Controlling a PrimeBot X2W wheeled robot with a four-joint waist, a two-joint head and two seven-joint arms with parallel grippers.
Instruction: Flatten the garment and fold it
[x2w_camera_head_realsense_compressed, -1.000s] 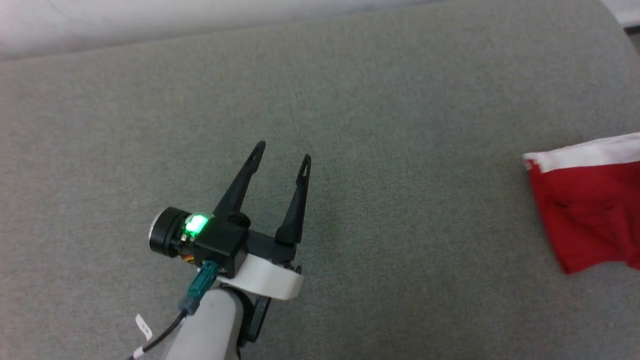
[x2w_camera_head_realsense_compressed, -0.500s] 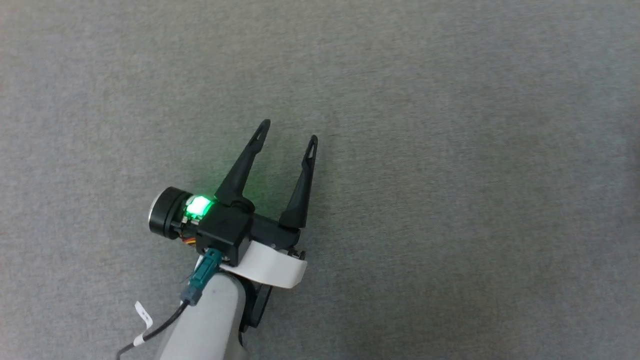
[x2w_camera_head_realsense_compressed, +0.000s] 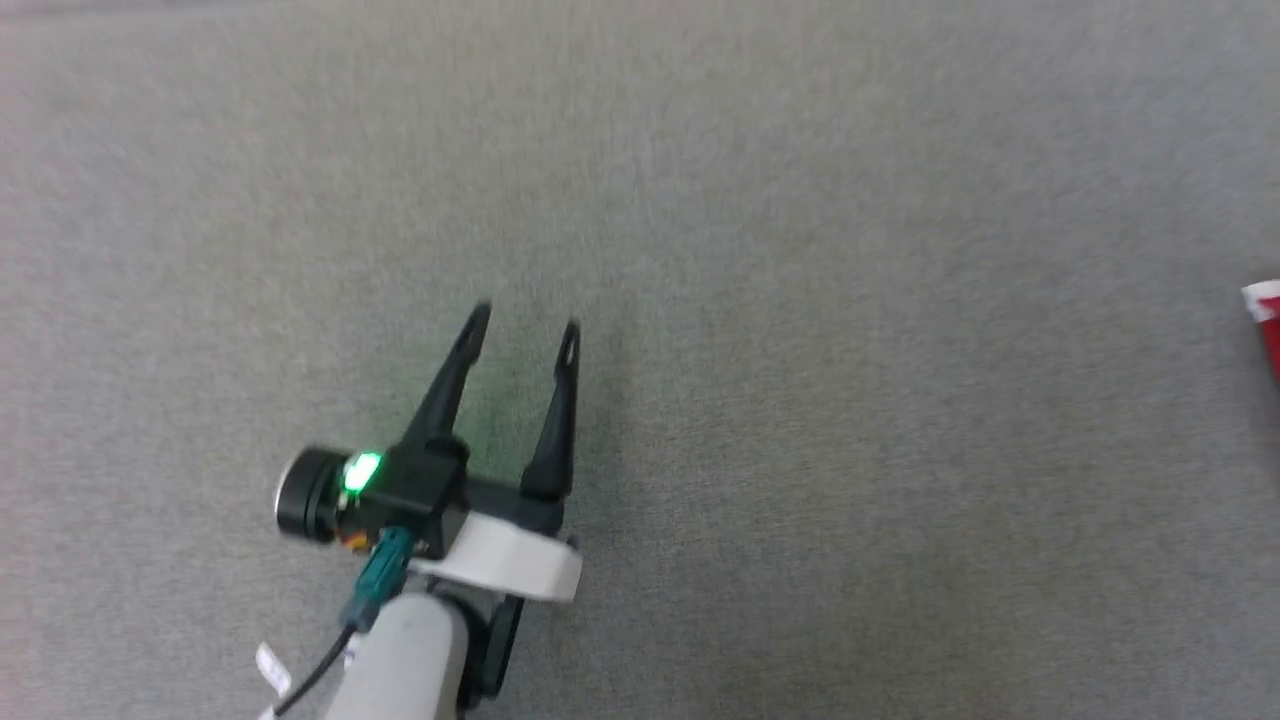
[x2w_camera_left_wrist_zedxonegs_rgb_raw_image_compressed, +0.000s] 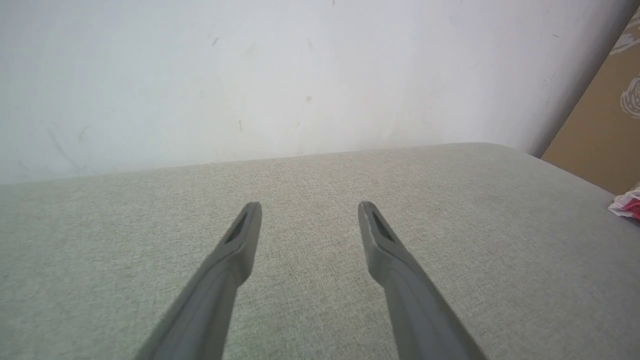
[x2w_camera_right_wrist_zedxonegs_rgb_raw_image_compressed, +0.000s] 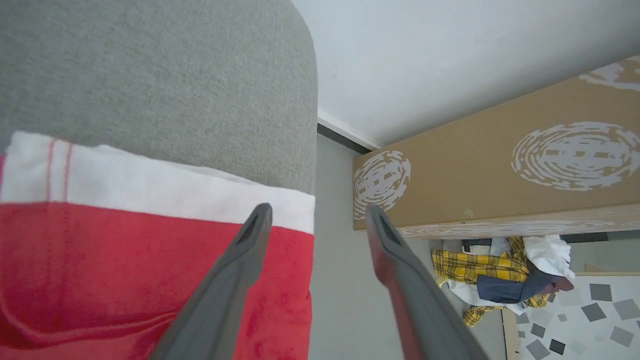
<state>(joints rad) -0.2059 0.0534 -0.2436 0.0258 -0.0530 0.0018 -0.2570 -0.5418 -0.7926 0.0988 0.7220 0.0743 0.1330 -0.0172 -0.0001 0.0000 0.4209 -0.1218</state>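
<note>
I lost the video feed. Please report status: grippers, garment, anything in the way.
Left gripper open over grey cushion. Right gripper open above garment corner, gripping nothing. Garment at cushion edge. No obstacle seen.

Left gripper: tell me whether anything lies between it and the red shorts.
Nothing visible does. Bare grey surface runs from the open left gripper to the shorts, whose corner shows at the head view's right edge.

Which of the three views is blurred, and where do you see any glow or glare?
Head view: motion-blurred all over, the left pincer smeared, a green light glowing on its wrist. Left wrist view: crisp weave on the grey cushion. Right wrist view: sharp garment, evenly lit, no glare.
</note>
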